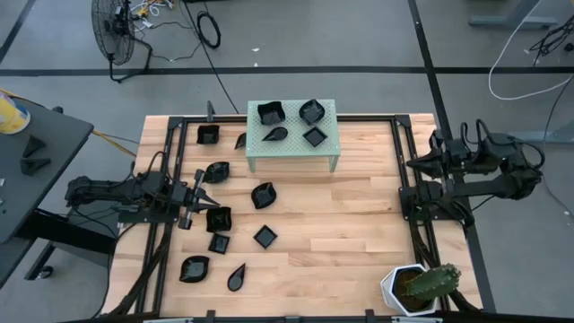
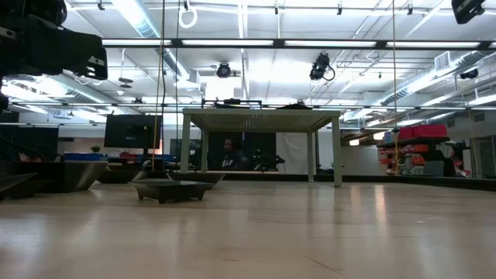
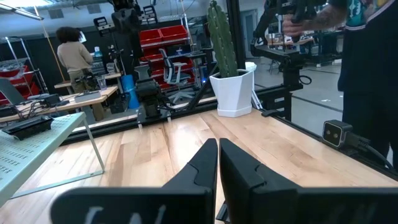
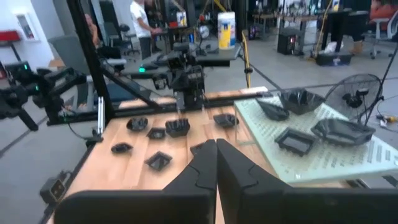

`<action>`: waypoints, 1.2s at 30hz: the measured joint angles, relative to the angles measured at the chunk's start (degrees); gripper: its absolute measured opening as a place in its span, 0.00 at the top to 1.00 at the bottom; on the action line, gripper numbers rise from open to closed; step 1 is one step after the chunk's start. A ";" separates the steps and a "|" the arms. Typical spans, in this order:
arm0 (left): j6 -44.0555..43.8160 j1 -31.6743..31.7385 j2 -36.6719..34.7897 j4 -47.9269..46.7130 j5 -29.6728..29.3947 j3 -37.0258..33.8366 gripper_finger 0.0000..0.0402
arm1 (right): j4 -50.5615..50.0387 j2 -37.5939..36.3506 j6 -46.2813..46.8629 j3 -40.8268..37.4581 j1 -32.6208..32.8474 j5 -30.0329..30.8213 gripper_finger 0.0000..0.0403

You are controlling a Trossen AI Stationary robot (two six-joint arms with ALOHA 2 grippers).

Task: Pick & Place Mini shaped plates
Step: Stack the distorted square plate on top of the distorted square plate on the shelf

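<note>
Overhead layout of a light wooden plank table [image 1: 341, 224] framed by black rails. A pale green perforated metal stand [image 1: 291, 154] sits toward the far middle edge and carries four of the tiny glossy black mini shaped plates [image 1: 270, 113] — a wavy square, a lobed dish, a teardrop and a plain square.

The other plates lie loose on the wood, on the left half: two near the stand's left side, one by its front left leg, one leaf-shaped just in front of the stand, and a cluster of five nearer the front edge.

Left gripper [image 1: 208, 189]: well above the table's left side, fingers pressed together and empty.

Right gripper [image 1: 411, 164]: folded back at the right rail, well apart from every plate — fingers [image 4: 199, 168] closed on each other, nothing between them.

A white hexagonal pot [image 1: 402, 289] holding a green cactus stands at the front right corner.
</note>
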 joint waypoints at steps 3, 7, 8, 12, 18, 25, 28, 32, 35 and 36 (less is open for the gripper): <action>0.00 0.01 0.00 0.00 0.00 0.00 0.94 | 3.48 0.02 0.04 0.00 0.00 0.01 0.98; 0.00 0.01 0.00 0.00 0.00 0.01 0.94 | 5.09 0.06 0.42 0.04 -0.02 1.01 0.99; 0.00 0.01 0.00 0.00 0.00 0.00 0.94 | 5.59 0.01 0.90 0.10 -0.02 0.99 0.99; 0.00 -0.01 0.00 0.00 0.00 -0.01 0.94 | 3.94 -0.18 -0.13 2.54 -0.02 1.20 0.99; 0.00 0.01 0.00 0.00 0.00 0.01 0.94 | -4.54 -0.18 -0.62 9.52 -0.02 5.72 0.99; 0.00 0.00 0.00 0.00 0.00 0.01 0.94 | -5.23 -0.18 -1.74 12.35 -0.02 5.58 0.99; 0.00 0.01 0.00 0.00 0.00 0.00 0.94 | -5.50 -0.18 -1.76 12.35 -0.02 5.50 0.99; 0.00 0.00 0.00 0.00 -0.01 0.01 0.94 | -5.49 -0.18 -1.71 12.33 -0.02 4.88 0.99; 0.00 -0.01 0.00 0.00 0.00 0.01 0.94 | -5.49 -0.18 -1.76 12.33 -0.02 4.90 0.99; 0.00 0.01 0.00 0.00 0.00 0.00 0.94 | -5.49 -0.18 -1.76 12.33 -0.02 4.88 0.99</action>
